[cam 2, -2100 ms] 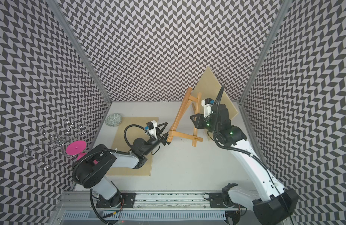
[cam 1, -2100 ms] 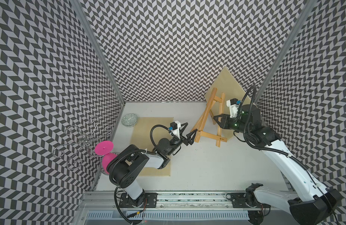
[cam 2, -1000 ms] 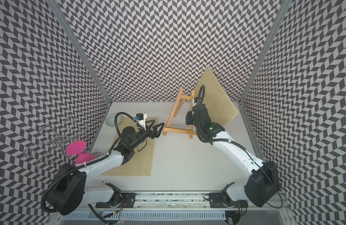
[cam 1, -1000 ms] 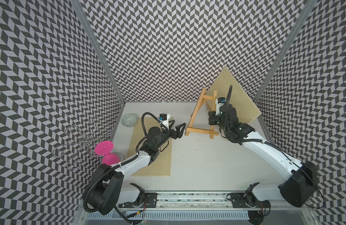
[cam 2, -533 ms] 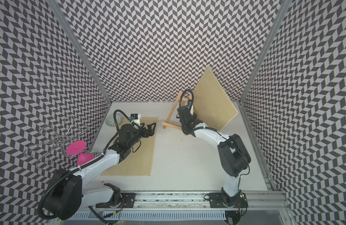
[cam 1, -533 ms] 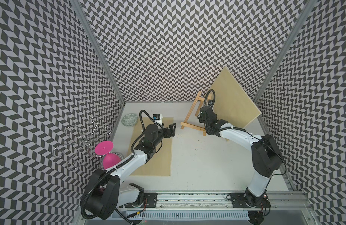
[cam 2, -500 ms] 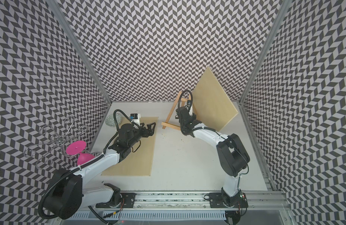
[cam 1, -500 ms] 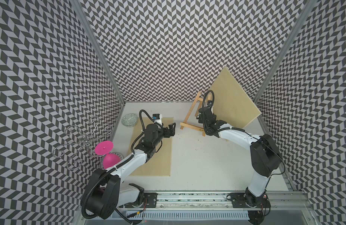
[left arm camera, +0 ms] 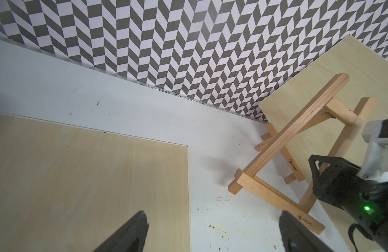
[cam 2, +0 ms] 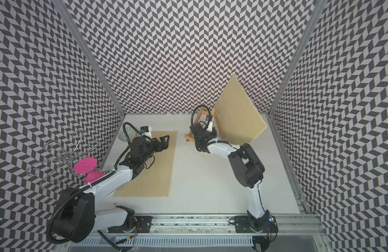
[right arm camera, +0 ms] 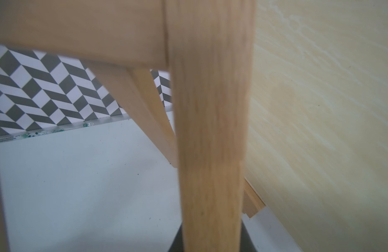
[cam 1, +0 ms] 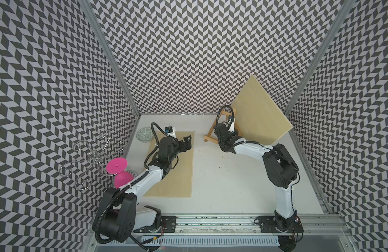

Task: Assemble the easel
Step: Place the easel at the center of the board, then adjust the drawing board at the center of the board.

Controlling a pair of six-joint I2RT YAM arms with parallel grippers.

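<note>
Landmark: the leaning board (cam 1: 260, 113), propped on edge against the back corner of the counter (cam 1: 221, 174).

Easel: the easel (left arm camera: 282, 141) stands upright just in front of the leaning board, on the side that faces the left arm. Its rear strut is splayed out and its ledge bar is low at the front. The leg nearest the leaning board runs very close to that board's face. I cannot tell whether the two touch.

Right tool: the right tool (left arm camera: 322, 168) is closed narrow on that leg, about halfway up. In the right wrist view the leg fills the middle of the picture, with a dark finger at its foot.

Left tool: the left tool (cam 1: 187, 143) is spread wide and holds nothing. It is well apart from the leaning board, across the bare counter.

Flat board: the flat board (cam 1: 177, 174) lies on the counter well apart from the leaning board. The left tool hovers above its far corner.

Easel to tools: the easel is in the right tool's grip. It sits between the left tool and the leaning board, and the left tool points toward it.

Step in hand: probably settling the opened easel on its feet while the right tool steadies it.

Next move: it likely calls for all the feet to sit flat before the right tool lets go. A release with the frame tilted could tip it onto the leaning board. After that a board would probably go on the ledge, which needs a firm edge grip.
</note>
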